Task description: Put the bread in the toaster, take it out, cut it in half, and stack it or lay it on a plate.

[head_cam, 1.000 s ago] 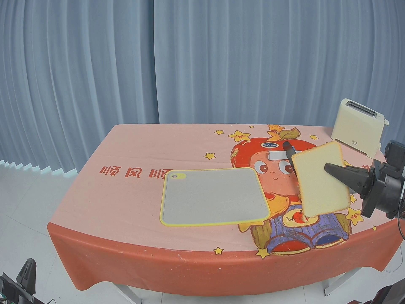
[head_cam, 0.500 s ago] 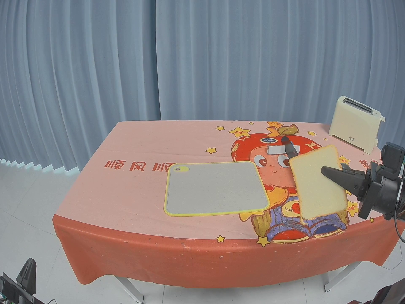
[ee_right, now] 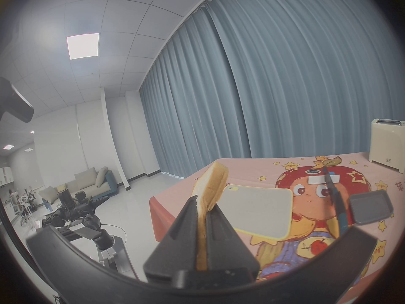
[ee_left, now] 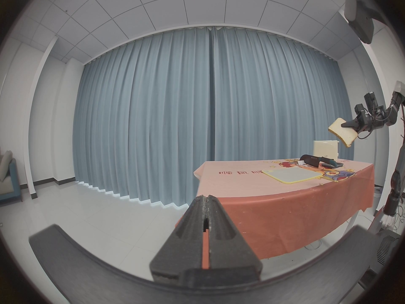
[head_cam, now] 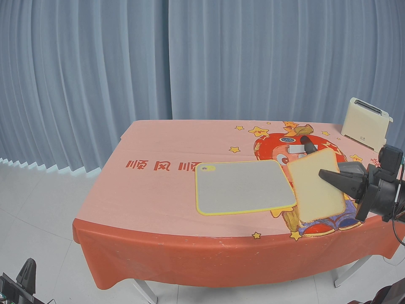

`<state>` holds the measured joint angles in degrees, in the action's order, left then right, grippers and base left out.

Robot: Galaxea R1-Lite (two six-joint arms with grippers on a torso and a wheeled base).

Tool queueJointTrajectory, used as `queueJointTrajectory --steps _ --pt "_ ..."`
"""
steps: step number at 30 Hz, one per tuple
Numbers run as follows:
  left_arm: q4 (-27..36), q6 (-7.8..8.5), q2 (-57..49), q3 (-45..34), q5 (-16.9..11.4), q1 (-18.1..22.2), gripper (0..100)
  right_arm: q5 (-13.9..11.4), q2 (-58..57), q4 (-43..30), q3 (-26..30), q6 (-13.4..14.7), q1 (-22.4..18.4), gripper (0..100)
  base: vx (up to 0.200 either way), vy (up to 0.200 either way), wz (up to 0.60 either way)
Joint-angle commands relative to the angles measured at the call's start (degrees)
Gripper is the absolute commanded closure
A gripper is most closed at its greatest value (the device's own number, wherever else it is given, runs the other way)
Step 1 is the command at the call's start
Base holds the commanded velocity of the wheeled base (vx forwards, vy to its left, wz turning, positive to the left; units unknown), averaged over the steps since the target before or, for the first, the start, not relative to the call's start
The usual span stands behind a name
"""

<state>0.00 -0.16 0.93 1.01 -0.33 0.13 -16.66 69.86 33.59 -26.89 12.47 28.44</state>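
Toaster-loading step judged in hand: the right claw (head_cam: 324,175) is clamped on the bread slice (head_cam: 315,186), aloft beside the cutting board (head_cam: 240,186) and well apart from the toaster (head_cam: 366,123), whose slot the slice must next meet edge-down; the left claw (ee_left: 205,220), pressed together and empty, hangs off the tabletop (head_cam: 160,191).

Knife (head_cam: 309,145) mostly behind the bread (head_cam: 316,186)
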Motion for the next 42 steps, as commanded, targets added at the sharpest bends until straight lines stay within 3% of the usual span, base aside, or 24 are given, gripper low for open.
queueJointTrajectory --steps 1,9,10,12,26,42 --pt "0.0 -0.02 -0.9 -1.0 0.0 0.0 100 0.1 0.1 0.0 0.1 0.0 0.0 100 0.000 0.000 0.00" --pt "0.0 0.25 -0.9 -1.0 0.0 0.0 100 1.0 0.1 -0.1 0.1 0.3 0.7 100 0.000 0.000 0.00" --pt "0.0 0.25 -0.9 -1.0 0.0 0.0 100 3.9 0.6 -0.1 0.1 0.4 0.7 100 0.000 0.000 0.00" --pt "0.0 0.25 -0.9 -1.0 0.0 0.0 100 5.5 1.7 0.0 -0.1 0.5 0.8 100 0.000 0.000 0.00" --pt "0.0 0.25 -0.9 -1.0 0.0 0.0 100 5.8 2.2 0.0 0.1 0.7 1.9 100 0.000 0.000 0.00" --pt "0.0 0.25 -0.9 -1.0 0.0 0.0 100 5.9 2.3 0.0 -0.7 7.1 3.9 100 0.000 0.000 0.00"
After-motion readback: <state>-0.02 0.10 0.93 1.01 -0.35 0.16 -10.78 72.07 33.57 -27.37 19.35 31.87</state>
